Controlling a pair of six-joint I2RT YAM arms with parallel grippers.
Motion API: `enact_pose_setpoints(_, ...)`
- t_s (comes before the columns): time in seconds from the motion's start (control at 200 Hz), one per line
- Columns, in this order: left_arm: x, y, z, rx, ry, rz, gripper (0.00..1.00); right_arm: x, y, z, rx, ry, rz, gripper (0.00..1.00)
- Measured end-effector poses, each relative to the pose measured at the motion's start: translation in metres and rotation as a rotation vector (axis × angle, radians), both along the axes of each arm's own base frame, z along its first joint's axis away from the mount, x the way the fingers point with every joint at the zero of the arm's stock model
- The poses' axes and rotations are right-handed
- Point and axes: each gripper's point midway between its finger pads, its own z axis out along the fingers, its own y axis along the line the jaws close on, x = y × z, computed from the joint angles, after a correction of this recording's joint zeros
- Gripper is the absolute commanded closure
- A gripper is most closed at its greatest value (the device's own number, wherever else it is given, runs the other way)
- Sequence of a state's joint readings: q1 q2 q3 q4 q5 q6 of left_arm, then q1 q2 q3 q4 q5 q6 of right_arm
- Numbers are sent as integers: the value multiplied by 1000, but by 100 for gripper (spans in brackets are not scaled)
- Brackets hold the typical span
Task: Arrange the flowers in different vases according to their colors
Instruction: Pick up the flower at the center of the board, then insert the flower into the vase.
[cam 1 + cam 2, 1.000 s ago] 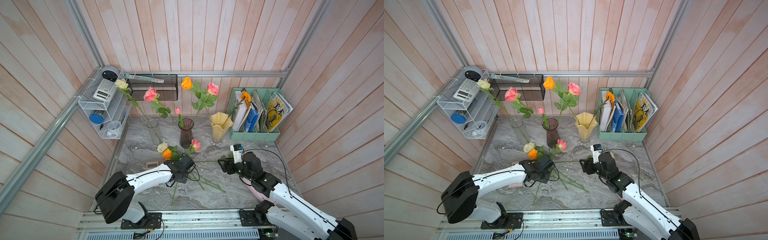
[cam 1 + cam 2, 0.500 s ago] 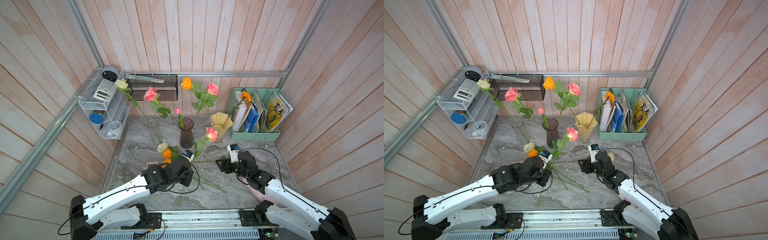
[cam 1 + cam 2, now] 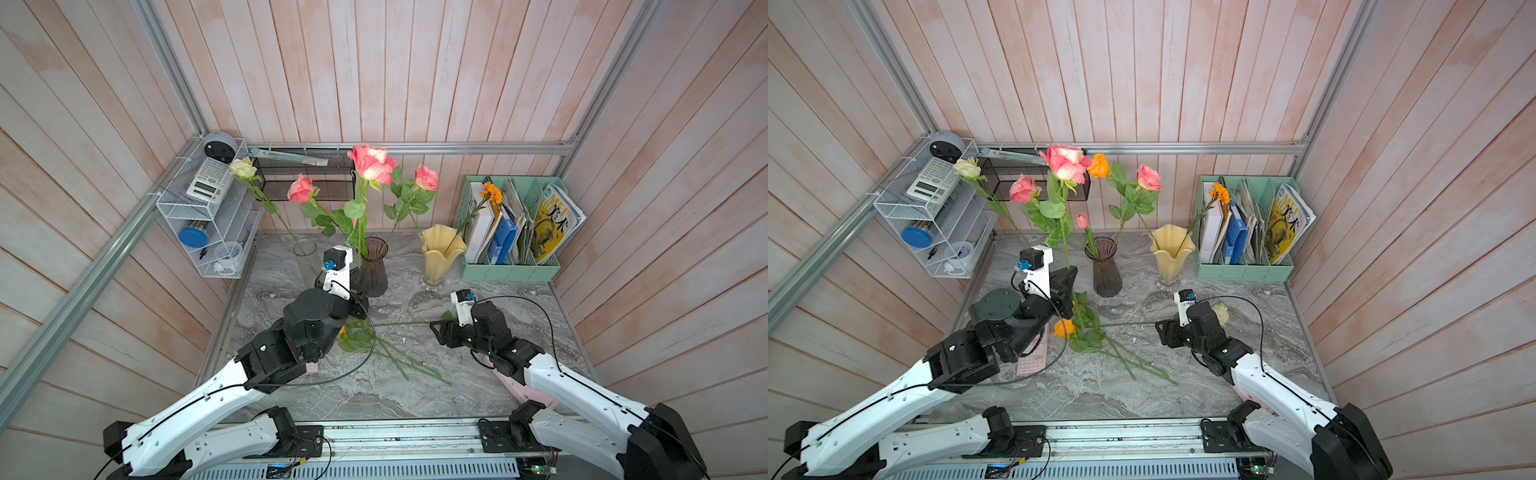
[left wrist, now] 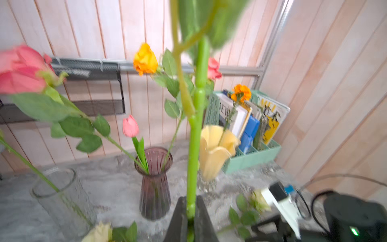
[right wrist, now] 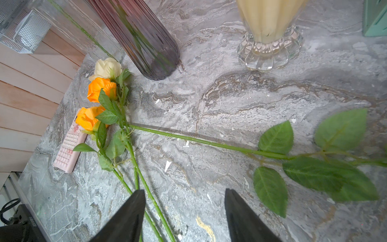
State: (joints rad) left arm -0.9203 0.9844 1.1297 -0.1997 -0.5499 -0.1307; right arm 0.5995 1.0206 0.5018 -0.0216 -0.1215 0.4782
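Left gripper (image 4: 191, 206) pinches pink rose (image 3: 1065, 163) stem upright, near purple ribbed vase (image 3: 1105, 272); right gripper (image 5: 184, 191) spread low over marble tabletop (image 5: 230, 100), loose stems (image 5: 188, 140) beside it, open surface toward front edge.

green stem (image 4: 193, 146) (upright), end effector (image 4: 191, 201) clamped

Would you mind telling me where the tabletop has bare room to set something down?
Bare tabletop runs along the front, between the loose flowers and the rail; another patch lies between the purple vase, the yellow vase and the white rose's stem. Crowded: left-centre, where those flowers reach the pink keypad.
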Motion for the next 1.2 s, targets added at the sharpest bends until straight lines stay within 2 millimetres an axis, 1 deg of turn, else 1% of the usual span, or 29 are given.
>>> enact_pose_setpoints(0.095, 38, 6, 17, -4, -93, 101, 100, 0, 1, -6, -8, 18, 5, 34)
enact_pose_setpoints(0.31, 102, 8, 22, 6, -211, 195, 100, -1, 2, -22, -38, 63, 11, 34)
enact_pose_setpoints(0.385, 120, 11, 25, -4, -243, 218, 100, 0, 2, -27, -47, 76, 12, 34)
enact_pose_setpoints(0.45, 133, 8, 29, -15, -270, 218, 100, 0, 2, -30, -53, 86, 11, 34)
enact_pose_setpoints(0.53, 145, 3, 32, -28, -300, 207, 100, 0, 2, -34, -60, 97, 11, 34)
enact_pose_setpoints(0.595, 156, 0, 30, -33, -316, 198, 100, -1, 2, -38, -67, 109, 10, 34)
enact_pose_setpoints(0.66, 166, -2, 24, -32, -321, 192, 100, -1, 2, -42, -72, 122, 13, 34)
enact_pose_setpoints(0.73, 178, -4, 13, -23, -317, 190, 100, -2, 3, -46, -77, 137, 16, 34)
enact_pose_setpoints(0.825, 194, -10, -8, -1, -296, 184, 100, -3, 4, -50, -83, 153, 26, 34)
enact_pose_setpoints(0.91, 206, -17, -30, 21, -271, 169, 100, 0, 7, -48, -85, 156, 37, 34)
enact_pose_setpoints(0.985, 213, -24, -44, 33, -255, 155, 100, 2, 10, -45, -83, 153, 45, 34)
enact_pose_setpoints(1.105, 220, -30, -60, 45, -239, 145, 100, 5, 15, -41, -80, 148, 59, 34)
enact_pose_setpoints(1.135, 221, -31, -63, 48, -235, 145, 98, 6, 15, -40, -79, 148, 62, 35)
enact_pose_setpoints(1.2, 223, -31, -69, 53, -228, 145, 85, 6, 17, -39, -76, 147, 67, 34)
